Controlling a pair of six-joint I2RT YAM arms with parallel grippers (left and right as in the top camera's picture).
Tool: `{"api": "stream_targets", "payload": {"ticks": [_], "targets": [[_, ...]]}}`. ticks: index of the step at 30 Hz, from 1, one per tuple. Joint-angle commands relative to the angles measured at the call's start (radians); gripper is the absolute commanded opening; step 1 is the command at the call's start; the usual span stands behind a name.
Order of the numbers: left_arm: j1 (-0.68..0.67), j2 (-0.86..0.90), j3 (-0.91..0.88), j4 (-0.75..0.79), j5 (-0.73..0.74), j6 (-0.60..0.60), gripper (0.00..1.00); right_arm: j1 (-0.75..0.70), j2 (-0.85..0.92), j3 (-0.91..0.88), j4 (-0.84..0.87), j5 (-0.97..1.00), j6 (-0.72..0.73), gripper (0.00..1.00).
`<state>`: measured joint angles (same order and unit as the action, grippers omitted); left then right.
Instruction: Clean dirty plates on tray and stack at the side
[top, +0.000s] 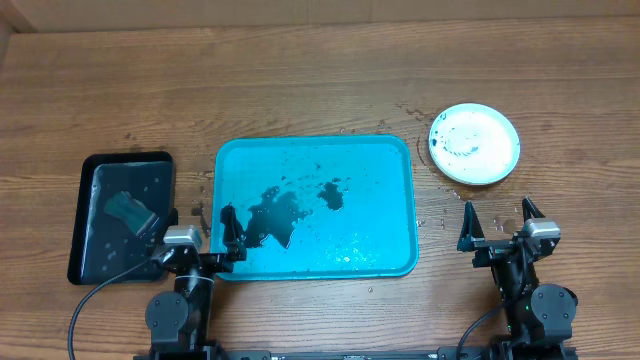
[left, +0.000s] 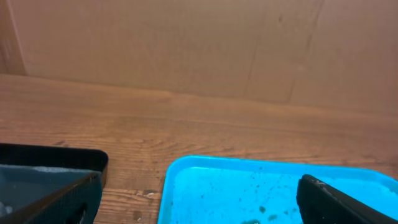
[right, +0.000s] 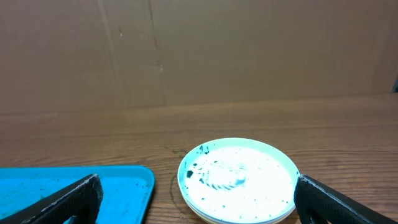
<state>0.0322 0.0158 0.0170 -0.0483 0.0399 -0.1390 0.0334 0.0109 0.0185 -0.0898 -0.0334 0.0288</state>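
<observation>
The right hand (top: 498, 226) has its fingers spread wide and holds nothing. The stack of plates (top: 474, 144) sits on the counter (top: 300, 70) just ahead of it, the top one speckled dark. The left hand (top: 214, 232) is likewise apart and empty, with the black-smeared blue tray (top: 385, 180) ahead to its right.

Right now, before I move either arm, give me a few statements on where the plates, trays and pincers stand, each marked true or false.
1. A plate lies in the turquoise tray. False: it holds only black smears and droplets.
2. The plate stack sits on the table, to the tray's right. True.
3. The top plate is spotless. False: dark specks show near its rim.
4. The left pincer and the right pincer are both open and empty. True.
5. The sponge lies in the turquoise tray. False: it lies in the black tray.
</observation>
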Motion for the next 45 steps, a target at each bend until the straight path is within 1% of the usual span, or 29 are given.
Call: {"api": "stream_targets", "payload": {"ticks": [1,4,7,12,21,45], "targets": [[0.001,-0.013,-0.012,0.015,-0.034,-0.026,1.00,-0.003,-0.008,-0.010,0.006,0.010,-0.003,1.00],[0.001,-0.013,-0.012,-0.030,-0.064,-0.021,1.00,-0.003,-0.008,-0.010,0.006,0.010,-0.003,1.00],[0.001,-0.013,-0.012,-0.030,-0.065,0.010,1.00,-0.003,-0.008,-0.010,0.006,0.010,-0.003,1.00],[0.000,-0.013,-0.012,-0.031,-0.054,0.014,1.00,-0.003,-0.008,-0.010,0.006,0.010,-0.003,1.00],[0.000,-0.013,-0.012,-0.033,-0.035,0.092,1.00,-0.003,-0.008,-0.010,0.006,0.010,-0.003,1.00],[0.000,-0.012,-0.012,-0.030,-0.040,0.091,1.00,-0.003,-0.008,-0.010,0.006,0.011,-0.003,1.00]]}}
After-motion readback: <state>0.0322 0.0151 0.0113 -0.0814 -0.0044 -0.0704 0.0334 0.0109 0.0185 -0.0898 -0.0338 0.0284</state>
